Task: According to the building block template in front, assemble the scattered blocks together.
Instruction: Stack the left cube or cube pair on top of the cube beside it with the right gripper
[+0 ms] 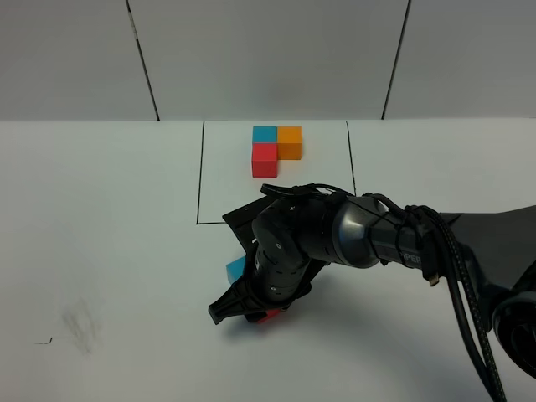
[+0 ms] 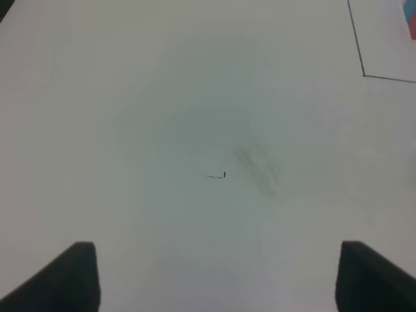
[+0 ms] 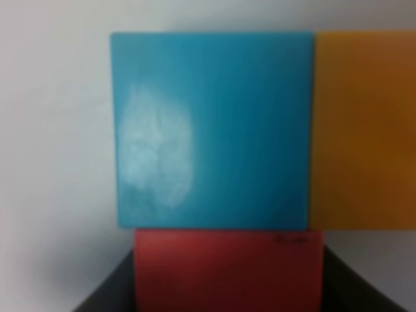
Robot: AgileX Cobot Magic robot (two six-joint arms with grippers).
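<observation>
The red block [image 3: 227, 270], a light, rigid, smooth-faced cube best taken by two opposite flat sides, is being clasped between the jaws of the right end effector [image 3: 227, 286] on the surface [image 1: 109, 209], touching the blue block [image 3: 211, 130] beside the orange block [image 3: 364, 130], while the left end effector [image 2: 218, 279] is being held wide apart.

Only blurred white lettering on the right arm [image 1: 414, 255] — too small to read.

Even, diffuse overhead light; bench [image 1: 109, 251] bright white, no glare. Soft shadow beneath right arm [image 1: 368, 239]. Right wrist view blurred, out of focus. Left wrist view dim, grey-tinted, soft.
</observation>
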